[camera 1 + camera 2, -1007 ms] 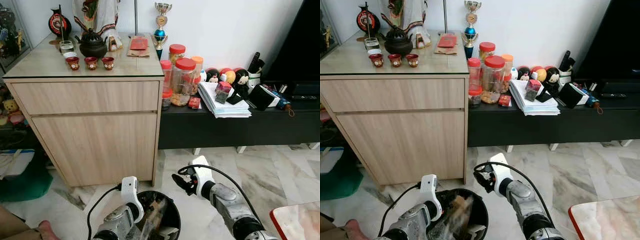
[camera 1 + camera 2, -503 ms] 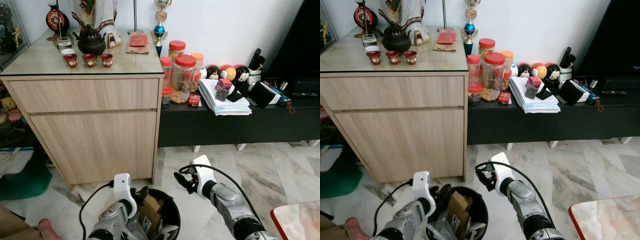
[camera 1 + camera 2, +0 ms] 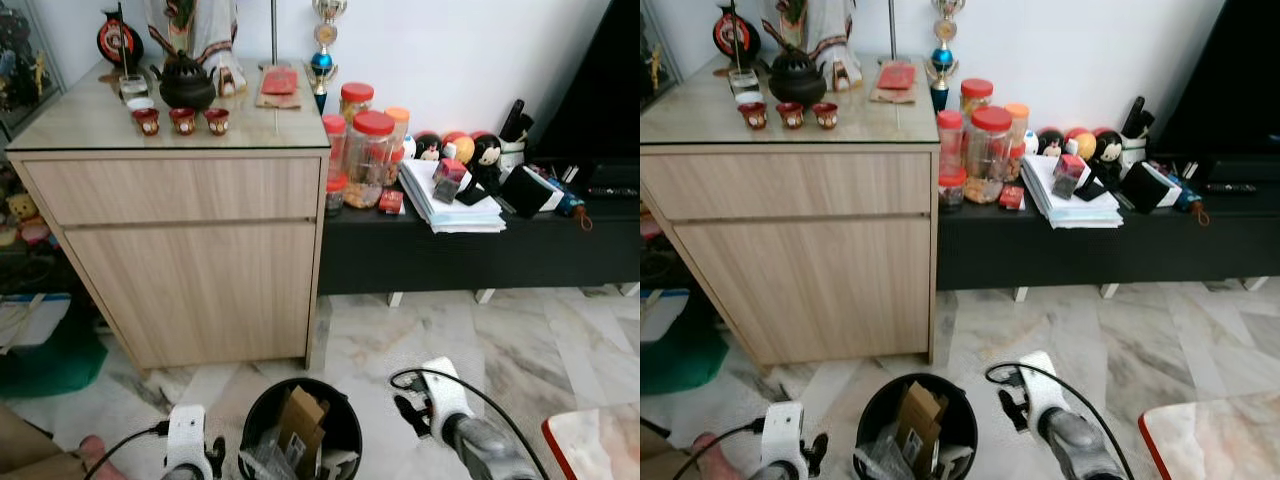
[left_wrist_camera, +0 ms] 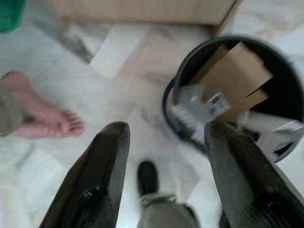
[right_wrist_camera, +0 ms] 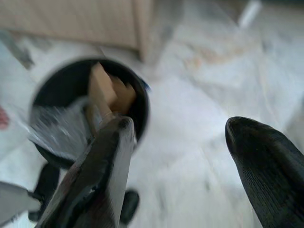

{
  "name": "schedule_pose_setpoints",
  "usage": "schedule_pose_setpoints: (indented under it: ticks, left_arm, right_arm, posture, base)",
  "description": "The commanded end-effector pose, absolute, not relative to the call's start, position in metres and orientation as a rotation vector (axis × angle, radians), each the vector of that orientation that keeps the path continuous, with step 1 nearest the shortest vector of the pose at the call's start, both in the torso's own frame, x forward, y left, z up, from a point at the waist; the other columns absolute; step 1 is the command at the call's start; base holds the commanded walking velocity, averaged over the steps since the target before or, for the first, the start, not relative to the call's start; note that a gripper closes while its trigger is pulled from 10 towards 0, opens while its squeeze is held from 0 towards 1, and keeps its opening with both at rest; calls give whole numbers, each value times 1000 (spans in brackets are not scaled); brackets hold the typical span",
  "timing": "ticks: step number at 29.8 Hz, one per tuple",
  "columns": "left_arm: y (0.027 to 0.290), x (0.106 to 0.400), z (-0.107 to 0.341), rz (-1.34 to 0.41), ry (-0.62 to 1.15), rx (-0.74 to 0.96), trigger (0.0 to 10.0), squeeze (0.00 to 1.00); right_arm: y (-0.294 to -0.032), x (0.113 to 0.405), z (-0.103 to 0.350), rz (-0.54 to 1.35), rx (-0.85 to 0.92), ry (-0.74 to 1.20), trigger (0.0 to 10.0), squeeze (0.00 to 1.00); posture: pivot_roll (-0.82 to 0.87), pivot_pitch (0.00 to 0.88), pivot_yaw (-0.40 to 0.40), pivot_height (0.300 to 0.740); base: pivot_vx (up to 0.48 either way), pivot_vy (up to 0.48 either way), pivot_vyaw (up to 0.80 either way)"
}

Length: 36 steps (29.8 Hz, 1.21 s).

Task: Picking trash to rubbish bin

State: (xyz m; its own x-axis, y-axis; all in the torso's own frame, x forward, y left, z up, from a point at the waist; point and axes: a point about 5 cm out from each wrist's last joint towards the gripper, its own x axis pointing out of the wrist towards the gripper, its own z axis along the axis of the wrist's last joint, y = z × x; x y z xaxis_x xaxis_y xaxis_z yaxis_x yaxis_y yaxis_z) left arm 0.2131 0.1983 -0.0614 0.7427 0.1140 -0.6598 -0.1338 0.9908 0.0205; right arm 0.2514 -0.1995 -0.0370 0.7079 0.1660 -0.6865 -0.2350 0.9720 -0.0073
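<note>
- Two grippers, both on either side of your rubbish bin [image 3: 300,440], and both empty.
- Your left gripper [image 4: 164,185] sits just off the bin's left side well above the floor. In the left wrist view its fingers [image 4: 97,180] are spread wide with nothing between them, just pale marble floor [image 3: 500,340].
- Your right gripper [image 5: 185,175] is on the bin's right side, a bit apart from the rim. Its fingers [image 5: 102,175] are wide apart too, nothing held.
- The bin is a round black one standing on the marble right in front of the wooden cabinet [image 3: 190,240]. Trash is inside it: a brown cardboard piece [image 3: 300,425] sticking up in the middle, with crinkly clear plastic [image 5: 57,130] and some white scraps around it.
- A person's bare foot [image 4: 45,114] is on the floor left of the bin, close to your left gripper.
- On top of the cabinet you've got a dark teapot [image 3: 187,85] with three small red cups [image 3: 182,120] in front.
- To the right, the low black TV bench [image 3: 470,250] carries red-lidded jars [image 3: 370,155], a stack of papers [image 3: 450,205] and some round toy figures [image 3: 460,148].
- A trophy [image 3: 322,50] stands against the white wall between the cabinet and the jars.
</note>
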Motion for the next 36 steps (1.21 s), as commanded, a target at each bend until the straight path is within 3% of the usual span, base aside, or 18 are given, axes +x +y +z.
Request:
schedule_pose_setpoints:
  ticks: [1, 5, 16, 25, 30, 36]
  left_arm:
    - [197, 205, -67, 139, 749, 17, 10000, 0]
    - [200, 184, -78, 178, 818, 68, 10000, 0]
    - [204, 163, -87, 236, 890, 148, 10000, 0]
    - [204, 156, -89, 234, 894, 171, 10000, 0]
    - [202, 158, -88, 223, 877, 185, 10000, 0]
    - [199, 163, -86, 212, 868, 206, 10000, 0]
  right_arm:
    - [-209, 239, -45, 148, -57, 798, 10000, 0]
    - [-222, 206, -65, 19, 2, 893, 10000, 0]
    - [-224, 173, -82, -122, 144, 967, 10000, 0]
    - [-229, 185, -75, -242, 292, 878, 10000, 0]
    - [-224, 194, -71, -172, 230, 852, 10000, 0]
    - [-219, 186, -76, -174, 231, 881, 10000, 0]
  posture:
    - [-16, 17, -98, 740]
    - [-16, 16, -94, 740]
    - [-17, 25, -92, 740]
    - [-18, 43, -88, 740]
    - [-28, 46, -85, 740]
    - [-22, 50, -85, 740]
  base:
    - [0, 0, 0]
    - [0, 0, 0]
    - [0, 0, 0]
    - [0, 0, 0]
    - [0, 0, 0]
    - [0, 0, 0]
